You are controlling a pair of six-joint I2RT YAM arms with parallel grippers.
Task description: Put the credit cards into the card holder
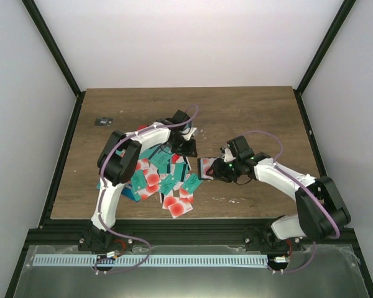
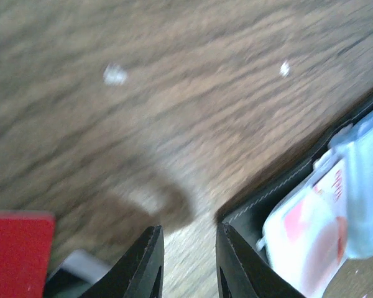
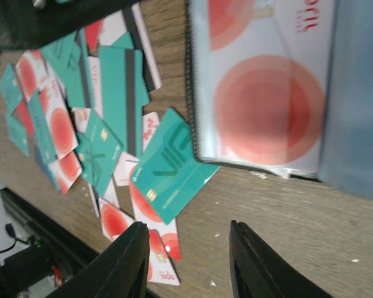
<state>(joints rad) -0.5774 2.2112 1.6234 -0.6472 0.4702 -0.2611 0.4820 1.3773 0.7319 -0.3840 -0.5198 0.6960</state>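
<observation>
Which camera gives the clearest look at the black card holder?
The right wrist view: the card holder lies open and large, a red-circle card inside. The left wrist view catches only a corner of it; the top view shows it tiny between the arms.

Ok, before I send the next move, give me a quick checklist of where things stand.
1. Left gripper free: ok, jaws slightly apart, nothing between, above bare table.
2. Right gripper free: ok, jaws apart, empty.
3. Card holder open: ok, it lies open on the table.
4. White card fully seated in the holder's sleeve: cannot tell, its edges are cropped or blurred.
5. All credit cards loaded: not ok, many lie loose in a heap.
</observation>
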